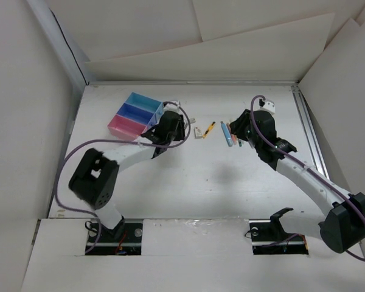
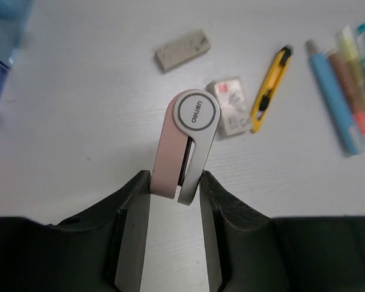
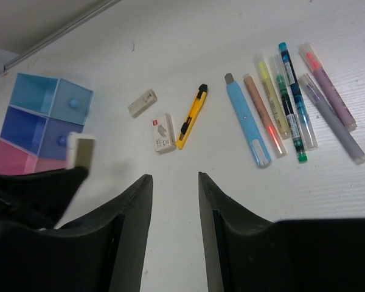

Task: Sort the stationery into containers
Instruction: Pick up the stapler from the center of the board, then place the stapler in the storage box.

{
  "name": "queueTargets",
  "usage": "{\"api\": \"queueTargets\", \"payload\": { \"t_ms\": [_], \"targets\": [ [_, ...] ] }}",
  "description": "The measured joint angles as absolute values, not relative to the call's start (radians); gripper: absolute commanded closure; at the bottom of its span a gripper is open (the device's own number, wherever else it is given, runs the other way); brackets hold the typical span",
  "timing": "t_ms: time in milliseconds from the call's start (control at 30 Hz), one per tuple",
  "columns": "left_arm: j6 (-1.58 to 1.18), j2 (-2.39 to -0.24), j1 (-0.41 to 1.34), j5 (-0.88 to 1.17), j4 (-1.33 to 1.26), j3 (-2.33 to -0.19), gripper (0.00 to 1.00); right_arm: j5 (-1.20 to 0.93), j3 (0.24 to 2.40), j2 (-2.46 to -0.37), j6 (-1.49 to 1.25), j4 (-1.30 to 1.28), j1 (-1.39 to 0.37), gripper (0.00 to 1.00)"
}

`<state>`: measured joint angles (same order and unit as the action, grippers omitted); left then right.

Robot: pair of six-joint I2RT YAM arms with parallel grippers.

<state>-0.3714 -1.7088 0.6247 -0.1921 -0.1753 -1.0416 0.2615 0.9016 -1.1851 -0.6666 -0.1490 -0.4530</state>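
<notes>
We start at the left gripper [image 2: 175, 182]. Its jaws are closed tight on a slim pink piece [image 2: 191, 131] with a grey back. They grip it at its near end, so the round labelled head sticks out ahead of the fingers. That head stops short of the yellow knife [image 2: 270, 88]. A wrapped eraser [image 2: 230, 106] lies between them, right against the knife's near end, and we cannot tell whether the two touch. A bare beige eraser [image 2: 182, 50] lies further from the knife, on the same side as the wrapped one and clear of both.

The right gripper [image 3: 174, 179] has its jaws parted with nothing between them. It hangs above the white table [image 1: 219, 176], with the knife lying ahead of it in its own view.

On the knife's other side, away from the erasers, lies the light-blue pen [image 3: 247, 121], near the knife but apart from it. Beyond that pen a row of pens [image 3: 292, 97] lies side by side, closely packed.

The three joined bins [image 3: 36, 121], light blue, darker blue and pink, sit well apart from the knife, past the beige eraser. In the top view the left gripper is between the knife and the bins. In the right wrist view the left arm covers the near corner of the pink bin.
</notes>
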Motion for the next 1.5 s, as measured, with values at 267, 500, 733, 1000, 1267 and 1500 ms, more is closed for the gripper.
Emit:
{"api": "queueTargets", "payload": {
  "t_ms": [267, 500, 733, 1000, 1267, 1500],
  "targets": [
    [-0.582, -1.321, 0.496, -0.329, -0.239, -0.846, 0.94, 0.261, 0.902, -1.185, -0.666, -0.149, -0.456, 0.58],
    [-0.734, -1.282, 0.291, -0.348, -0.216, -0.698, 0.94, 0.254, 0.902, -1.185, -0.667, -0.149, -0.461, 0.58],
    [-0.785, -1.386, 0.239, -0.331, -0.215, -0.765, 0.95, 0.253, 0.902, -1.185, -0.666, -0.149, -0.47, 0.58],
    [-0.812, -1.498, 0.215, -0.323, -0.212, -0.795, 0.91, 0.253, 0.902, -1.185, -0.666, -0.149, -0.472, 0.58],
    [-0.82, -1.504, 0.215, -0.348, -0.21, -0.808, 0.51, 0.253, 0.902, -1.185, -0.666, -0.149, -0.472, 0.58],
    [-0.807, -1.378, 0.234, -0.398, -0.212, -0.784, 0.48, 0.249, 0.902, -1.185, -0.665, -0.149, -0.472, 0.58]
  ]
}}
